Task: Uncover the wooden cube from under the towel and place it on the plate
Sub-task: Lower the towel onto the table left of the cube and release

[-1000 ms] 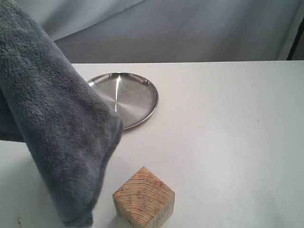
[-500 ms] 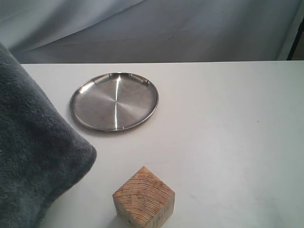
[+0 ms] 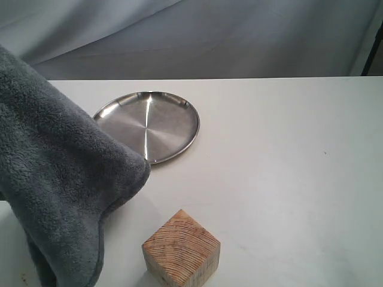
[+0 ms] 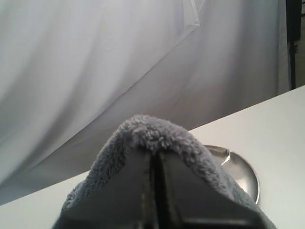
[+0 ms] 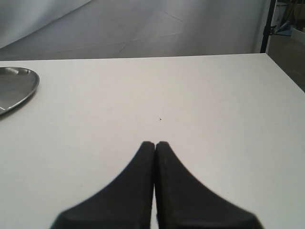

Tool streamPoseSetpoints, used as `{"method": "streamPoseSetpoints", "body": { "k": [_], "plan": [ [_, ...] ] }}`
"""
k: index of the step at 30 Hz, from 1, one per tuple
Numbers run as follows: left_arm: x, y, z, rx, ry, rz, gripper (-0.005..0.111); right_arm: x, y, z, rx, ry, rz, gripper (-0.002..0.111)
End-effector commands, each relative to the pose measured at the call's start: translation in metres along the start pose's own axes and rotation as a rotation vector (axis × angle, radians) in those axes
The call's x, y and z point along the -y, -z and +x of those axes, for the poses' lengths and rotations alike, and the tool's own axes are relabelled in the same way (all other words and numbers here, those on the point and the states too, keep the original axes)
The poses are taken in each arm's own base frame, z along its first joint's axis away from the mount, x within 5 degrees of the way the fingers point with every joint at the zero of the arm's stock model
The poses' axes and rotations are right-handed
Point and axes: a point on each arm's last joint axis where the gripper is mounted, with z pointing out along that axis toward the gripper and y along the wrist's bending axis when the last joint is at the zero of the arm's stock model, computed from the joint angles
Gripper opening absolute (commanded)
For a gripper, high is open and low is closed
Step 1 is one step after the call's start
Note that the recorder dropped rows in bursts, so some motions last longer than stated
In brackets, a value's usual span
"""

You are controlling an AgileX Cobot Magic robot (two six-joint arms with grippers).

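While the towel (image 3: 54, 173) hides part of the plate (image 3: 170, 122), left pincer (image 4: 156, 157) seemingly grips it; right pincer (image 5: 155, 144) clenched empty

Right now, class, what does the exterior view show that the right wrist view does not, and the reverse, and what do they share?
Only the exterior view: the pale wooden cube standing on the white table, and the fluffy blue-grey towel hanging across the left edge of the round shiny steel plate. Only the right wrist view: the black right claw, shut and empty. Both: that plate and table.
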Motion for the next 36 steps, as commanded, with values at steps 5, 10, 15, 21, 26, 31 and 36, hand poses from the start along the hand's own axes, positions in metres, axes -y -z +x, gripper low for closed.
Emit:
{"method": "streamPoseSetpoints", "body": {
  "k": [5,10,15,21,26,31,36],
  "plan": [
    [-0.006,0.002,0.010,-0.098,-0.045,-0.062,0.000,0.000,0.000,0.001,0.005,0.008,0.003,0.000],
    [-0.005,0.003,0.017,-0.177,0.020,-0.057,0.000,0.000,0.000,0.001,0.005,0.006,0.003,0.000],
    [-0.002,0.004,0.023,-0.240,0.092,-0.030,0.000,0.000,0.000,0.001,0.005,0.006,0.003,0.000],
    [0.000,0.005,0.030,-0.325,0.040,-0.012,0.000,0.000,0.000,0.001,0.005,0.006,0.003,0.000],
    [0.000,0.007,0.034,-0.377,0.054,-0.006,0.000,0.000,0.000,0.001,0.005,0.009,0.003,0.000],
    [0.003,0.009,0.038,-0.421,0.039,0.028,0.000,0.000,0.000,0.001,0.005,0.009,0.003,0.000],
    [0.005,0.010,0.041,-0.459,0.004,0.059,0.000,0.000,0.000,0.001,0.005,0.009,0.003,0.000]
  ]
}}
